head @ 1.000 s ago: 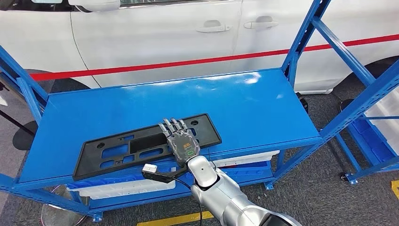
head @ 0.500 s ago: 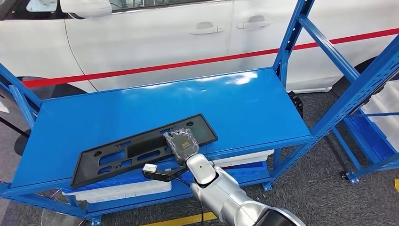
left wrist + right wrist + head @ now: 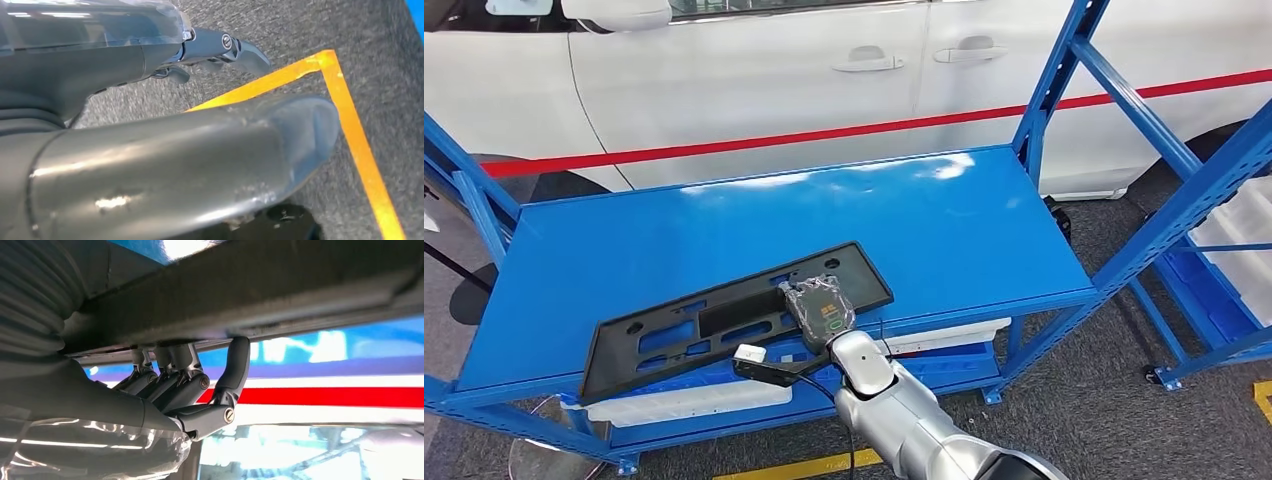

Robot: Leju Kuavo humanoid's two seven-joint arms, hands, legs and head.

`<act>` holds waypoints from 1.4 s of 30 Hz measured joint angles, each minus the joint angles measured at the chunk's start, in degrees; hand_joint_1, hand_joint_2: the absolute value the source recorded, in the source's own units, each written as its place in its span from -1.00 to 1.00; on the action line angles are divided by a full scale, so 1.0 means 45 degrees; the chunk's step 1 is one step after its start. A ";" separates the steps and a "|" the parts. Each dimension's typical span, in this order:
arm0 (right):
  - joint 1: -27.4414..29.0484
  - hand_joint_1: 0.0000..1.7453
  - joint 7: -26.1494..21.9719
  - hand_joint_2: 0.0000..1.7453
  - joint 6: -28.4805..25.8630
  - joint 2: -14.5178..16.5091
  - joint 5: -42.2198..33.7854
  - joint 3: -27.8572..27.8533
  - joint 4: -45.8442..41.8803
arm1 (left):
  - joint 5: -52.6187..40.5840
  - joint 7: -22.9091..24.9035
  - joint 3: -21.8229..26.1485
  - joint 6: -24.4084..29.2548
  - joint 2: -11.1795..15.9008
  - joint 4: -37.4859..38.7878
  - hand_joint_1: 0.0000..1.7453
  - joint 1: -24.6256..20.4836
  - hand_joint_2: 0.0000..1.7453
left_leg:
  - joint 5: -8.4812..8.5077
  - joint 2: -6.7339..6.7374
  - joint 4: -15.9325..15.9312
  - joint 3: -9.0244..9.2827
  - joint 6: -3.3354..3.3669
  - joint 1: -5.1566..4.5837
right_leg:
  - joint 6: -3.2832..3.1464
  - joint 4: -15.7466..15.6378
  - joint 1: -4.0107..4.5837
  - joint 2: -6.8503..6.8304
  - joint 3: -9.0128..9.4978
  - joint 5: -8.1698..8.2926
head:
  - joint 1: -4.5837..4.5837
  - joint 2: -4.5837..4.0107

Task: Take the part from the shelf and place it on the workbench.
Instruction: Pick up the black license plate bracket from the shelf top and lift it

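— Where's the part?
— Black part (image 3: pixel 734 318), long and flat with cut-out windows, held up above the blue shelf (image 3: pixel 724 230) at its front edge, slanted so that one end sits nearer the shelf's front left corner and the other end points toward the shelf's middle.

— And the right hand?
— Right hand (image 3: pixel 821 310) on the part's end nearest the shelf's middle, reaching in from in front of the shelf on a silver arm (image 3: pixel 904 420). Fingers curled down over the part from above. In the right wrist view, dark fingers (image 3: pixel 172 375) hooked against a dark flat edge of the part (image 3: pixel 280 290), thumb side hidden; gripping it.

— Part lifted off the shelf?
— Looks lifted off the shelf top, held in the right hand.

— Left hand?
— Left hand (image 3: pixel 150 150) hanging over grey carpet (image 3: pixel 310 25) with an orange tape corner (image 3: pixel 345 100) on it, well apart from the shelf. Thick grey thumb (image 3: pixel 200 155) stretched out, darker fingers (image 3: pixel 225 47) extended beside it, spread, nothing held.

— Anything behind the shelf?
— White car (image 3: pixel 754 70) just behind the shelf, door handles showing, and a red stripe (image 3: pixel 824 135) running between the car and the shelf's back edge. White trays (image 3: pixel 684 400) on the lower level under the shelf top.
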 joint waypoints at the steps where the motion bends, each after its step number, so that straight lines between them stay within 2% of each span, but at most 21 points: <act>1: 0.0158 1.00 -0.0591 1.00 -0.0121 0.0016 -0.0723 -0.0039 -0.0378 | 0.0047 0.0030 0.0044 0.0027 -0.0025 0.0000 -1.00 0.0005 -1.00 | -0.0030 -0.0004 0.0041 -0.0015 -0.0078 -0.0014 | -0.0061 -0.0666 0.0026 0.0002 0.0310 0.0210 | -0.0002 -0.0001; 4: 0.0950 1.00 -0.1977 1.00 0.0041 0.0062 -0.3476 -0.0002 -0.2319 | 0.0196 0.0130 0.0260 0.0148 -0.0108 0.0000 -1.00 0.0028 -1.00 | -0.0059 0.0000 0.0065 -0.0043 -0.0348 -0.0002 | -0.0299 -0.1101 0.0126 0.0034 0.0444 0.0251 | -0.0013 0.0000; 6: 0.1393 1.00 -0.2198 1.00 0.0462 0.0016 -0.4906 0.0165 -0.3789 | 0.0265 0.0160 0.0415 0.0199 -0.0156 0.0000 -1.00 0.0051 -1.00 | -0.0243 0.0000 0.0252 -0.0126 -0.0487 0.0040 | -0.0469 -0.1166 0.0094 0.0011 0.0452 0.0290 | -0.0018 0.0001; 8: 0.1694 1.00 -0.2322 1.00 0.0821 -0.0122 -0.6093 0.0370 -0.5294 | 0.0335 0.0164 0.0583 0.0208 -0.0213 0.0000 -1.00 0.0085 -1.00 | -0.0923 0.0000 0.1337 -0.0626 -0.0560 0.0054 | -0.0600 -0.1220 0.0059 -0.0032 0.0441 0.0326 | -0.0053 0.0000; 10: 0.1961 1.00 -0.2486 1.00 0.1110 -0.0315 -0.7169 0.0537 -0.6799 | 0.0380 0.0164 0.0751 0.0210 -0.0278 0.0000 -1.00 0.0144 -1.00 | -0.1690 0.0000 0.3047 -0.1405 -0.0597 0.0055 | -0.0662 -0.1212 0.0104 -0.0048 0.0417 0.0312 | -0.0075 0.0000; 12: 0.2264 1.00 -0.2697 1.00 0.1341 -0.0543 -0.8183 0.0633 -0.8130 | 0.0422 0.0164 0.0902 0.0210 -0.0318 0.0000 -1.00 0.0202 -1.00 | -0.1681 0.0000 0.3677 -0.1705 -0.0578 0.0051 | -0.0690 -0.1189 0.0156 -0.0042 0.0438 0.0281 | -0.0075 0.0001; 13: 0.2438 1.00 -0.2797 1.00 0.1494 -0.0675 -0.8765 0.0655 -0.8835 | 0.0451 0.0163 0.0978 0.0213 -0.0333 0.0000 -1.00 0.0214 -1.00 | -0.1310 0.0000 0.3239 -0.1519 -0.0536 0.0047 | -0.0689 -0.1167 0.0173 -0.0033 0.0460 0.0256 | -0.0074 0.0001; 15: 0.2762 1.00 -0.2952 1.00 0.1898 -0.0967 -1.0137 0.0673 -1.0352 | 0.0536 0.0157 0.1144 0.0223 -0.0364 0.0000 -1.00 0.0215 -1.00 | -0.0436 -0.0005 0.1598 -0.0784 -0.0399 0.0022 | -0.0646 -0.1109 0.0205 -0.0020 0.0484 0.0186 | -0.0072 0.0001; 16: 0.2906 1.00 -0.3032 1.00 0.2123 -0.1131 -1.0904 0.0664 -1.1132 | 0.0583 0.0147 0.1238 0.0238 -0.0391 0.0000 -1.00 0.0209 -1.00 | -0.0201 -0.0012 0.0893 -0.0478 -0.0331 -0.0011 | -0.0600 -0.1072 0.0224 -0.0015 0.0466 0.0157 | -0.0070 0.0001; 17: 0.3057 1.00 -0.3122 1.00 0.2319 -0.1301 -1.1621 0.0642 -1.1852 | 0.0624 0.0138 0.1332 0.0256 -0.0421 0.0000 -1.00 0.0209 -1.00 | -0.0125 -0.0020 0.0496 -0.0310 -0.0274 -0.0048 | -0.0543 -0.1050 0.0235 -0.0019 0.0435 0.0147 | -0.0066 0.0001; 21: 0.3908 1.00 -0.3581 1.00 0.2867 -0.1954 -1.3531 0.0300 -1.4080 | 0.0705 0.0125 0.1624 0.0346 -0.0576 0.0000 -1.00 0.0240 -1.00 | -0.0119 -0.0052 0.0181 -0.0190 -0.0072 -0.0047 | -0.0245 -0.0987 0.0222 -0.0043 0.0414 0.0049 | -0.0053 0.0001; 23: 0.4313 1.00 -0.3827 1.00 0.3077 -0.2210 -1.4129 0.0068 -1.4767 | 0.0730 0.0123 0.1729 0.0380 -0.0635 0.0000 -1.00 0.0222 -1.00 | -0.0061 -0.0032 0.0052 -0.0116 0.0077 0.0016 | -0.0105 -0.0180 0.0204 -0.0030 0.0062 -0.0479 | -0.0012 0.0002; 25: 0.4738 1.00 -0.4014 1.00 0.3245 -0.2449 -1.4592 -0.0157 -1.5225 | 0.0741 0.0120 0.1834 0.0406 -0.0668 0.0000 -1.00 0.0193 -1.00 | -0.0064 -0.0025 0.0040 -0.0117 0.0156 -0.0004 | -0.0005 0.1467 0.0149 -0.0025 -0.0756 -0.1242 | 0.0018 0.0002; 26: 0.5009 1.00 -0.4084 1.00 0.3285 -0.2544 -1.4759 -0.0274 -1.5374 | 0.0738 0.0121 0.1873 0.0431 -0.0684 0.0000 -1.00 0.0188 -1.00 | -0.0071 -0.0028 0.0043 -0.0116 0.0164 -0.0008 | 0.0036 0.2144 0.0117 -0.0028 -0.1111 -0.1445 | 0.0021 0.0001; 27: 0.5332 1.00 -0.4167 1.00 0.3285 -0.2623 -1.4881 -0.0397 -1.5498 | 0.0732 0.0124 0.1907 0.0474 -0.0706 0.0000 -1.00 0.0190 -1.00 | -0.0080 -0.0037 0.0049 -0.0110 0.0168 -0.0009 | 0.0069 0.2419 0.0080 -0.0030 -0.1274 -0.1402 | 0.0026 0.0000; 28: 0.5674 1.00 -0.4272 1.00 0.3259 -0.2686 -1.4955 -0.0518 -1.5612 | 0.0733 0.0125 0.1936 0.0528 -0.0732 0.0000 -1.00 0.0192 -1.00 | -0.0092 -0.0051 0.0062 -0.0099 0.0160 -0.0007 | 0.0088 0.2182 0.0043 -0.0034 -0.1185 -0.1119 | 0.0027 -0.0001; 31: 0.6829 1.00 -0.4795 1.00 0.3176 -0.2819 -1.4880 -0.0819 -1.5895 | 0.0866 0.0056 0.2114 0.0623 -0.0857 0.0000 -1.00 0.0188 -1.00 | -0.0201 -0.0113 0.0173 -0.0083 0.0047 -0.0029 | 0.0032 -0.0234 -0.0009 -0.0062 -0.0028 0.0023 | 0.0035 -0.0001; 33: 0.7610 1.00 -0.5206 1.00 0.3229 -0.2895 -1.4755 -0.0970 -1.6000 | 0.0966 -0.0009 0.2274 0.0633 -0.0915 0.0000 -1.00 0.0187 -1.00 | -0.0281 -0.0137 0.0239 -0.0098 -0.0084 -0.0075 | -0.0067 -0.0975 0.0023 -0.0055 0.0320 0.0154 | 0.0032 -0.0001; 37: 0.8997 1.00 -0.5783 1.00 0.3435 -0.3009 -1.4455 -0.1229 -1.6178 | 0.1075 0.0025 0.2556 0.0709 -0.0990 0.0000 -1.00 0.0165 -1.00 | -0.0582 -0.0116 0.0508 -0.0151 -0.0378 -0.0040 | -0.0374 -0.1082 0.0005 -0.0039 0.0389 0.0164 | 0.0011 0.0001; 40: 1.0151 1.00 -0.6605 1.00 0.3702 -0.3047 -1.4472 -0.1440 -1.6292 | 0.1112 0.0047 0.2751 0.0833 -0.1032 0.0000 -1.00 0.0174 -1.00 | -0.1801 -0.0111 0.2637 -0.1037 -0.0492 -0.0009 | -0.0534 -0.1117 0.0003 -0.0122 0.0469 0.0123 | -0.0040 0.0001; 42: 1.0834 1.00 -0.7110 1.00 0.3955 -0.3060 -1.4673 -0.1640 -1.6313 | 0.1123 0.0062 0.2870 0.0914 -0.1064 0.0000 -1.00 0.0203 -1.00 | -0.2174 -0.0110 0.3844 -0.1581 -0.0526 -0.0003 | -0.0569 -0.1087 0.0035 -0.0128 0.0477 0.0088 | -0.0036 0.0001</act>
